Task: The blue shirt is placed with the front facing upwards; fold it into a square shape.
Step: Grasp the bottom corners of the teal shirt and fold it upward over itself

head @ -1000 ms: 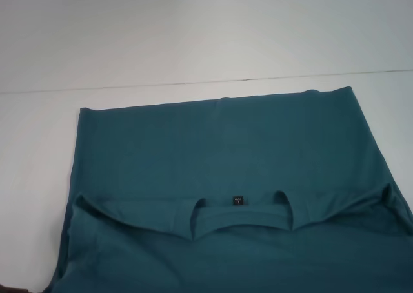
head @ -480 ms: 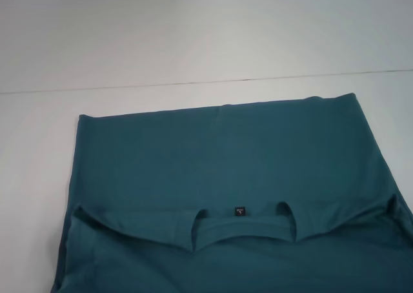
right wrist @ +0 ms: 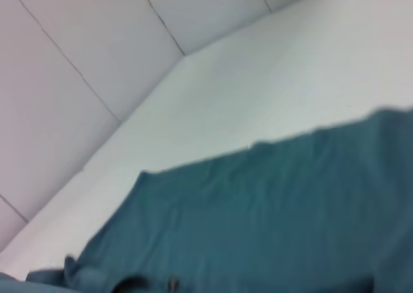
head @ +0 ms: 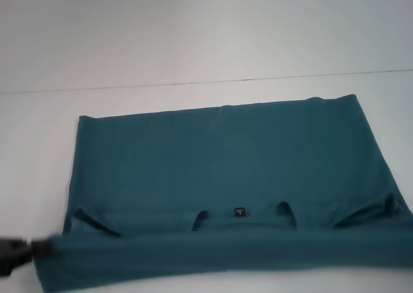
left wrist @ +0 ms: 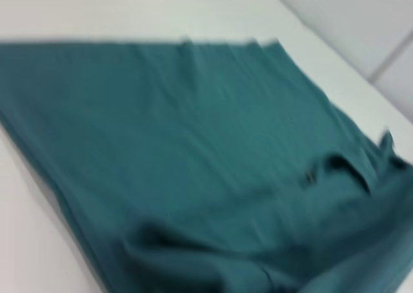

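We see a plain white desk (head: 193,35) crossed by one thin dark seam line, and beside it a pale wall (right wrist: 58,60) of panels.

From my station I can read no text anywhere. The only marking I find is the small black label (head: 239,212) at the neckline of the blue shirt (head: 219,157), well to the right of the left tool (head: 26,251) at the shirt's near left corner. It carries a pale mark, possibly a size, but too small for me to make out. In the left wrist view the label (left wrist: 310,176) is only a dark blurred patch, and in the right wrist view (right wrist: 172,284) likewise. No lettering shows on the cloth that faces up.
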Tool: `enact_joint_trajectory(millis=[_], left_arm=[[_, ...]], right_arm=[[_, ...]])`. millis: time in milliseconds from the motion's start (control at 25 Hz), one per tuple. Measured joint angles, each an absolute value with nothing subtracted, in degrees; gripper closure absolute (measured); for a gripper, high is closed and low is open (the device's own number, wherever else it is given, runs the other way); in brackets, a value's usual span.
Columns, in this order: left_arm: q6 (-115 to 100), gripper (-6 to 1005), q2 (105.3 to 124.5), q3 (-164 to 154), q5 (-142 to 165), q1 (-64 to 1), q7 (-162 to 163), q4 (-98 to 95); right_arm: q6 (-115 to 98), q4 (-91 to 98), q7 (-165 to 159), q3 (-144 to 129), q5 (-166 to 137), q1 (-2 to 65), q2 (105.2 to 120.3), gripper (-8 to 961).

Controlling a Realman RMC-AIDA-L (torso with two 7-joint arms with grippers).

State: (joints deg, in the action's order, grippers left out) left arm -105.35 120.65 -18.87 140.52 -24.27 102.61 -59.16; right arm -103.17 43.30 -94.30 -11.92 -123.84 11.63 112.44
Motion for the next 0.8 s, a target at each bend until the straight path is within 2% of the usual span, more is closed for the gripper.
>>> enact_joint_trajectory(millis=[120,320,600,800], left_arm=[[-101.4,925,119.69,-17.2,140.5,-28.2,102.8,-54.6],[-92.4,922,119.48,-17.5,140.5,-33.9,103.8,-48.9],[-76.0,917,118.80,-17.7,140.4,-40.5,107.6,-42.1],[-70.2,914,118.80,-17.8,140.4,-42.2,108.7,-40.0]], right_arm=[[-100.4,42.9,-95.7,-11.8,-123.9,16.5,112.21,917],[-92.7,41.8,-96.5,-12.8,-124.2,23.8,112.77,917],[-80.7,37.3,-96.8,-15.2,-124.2,31.2,112.60,917],[-72.1,34.7,-97.0,-17.4,-124.1,35.0,112.85,917]])
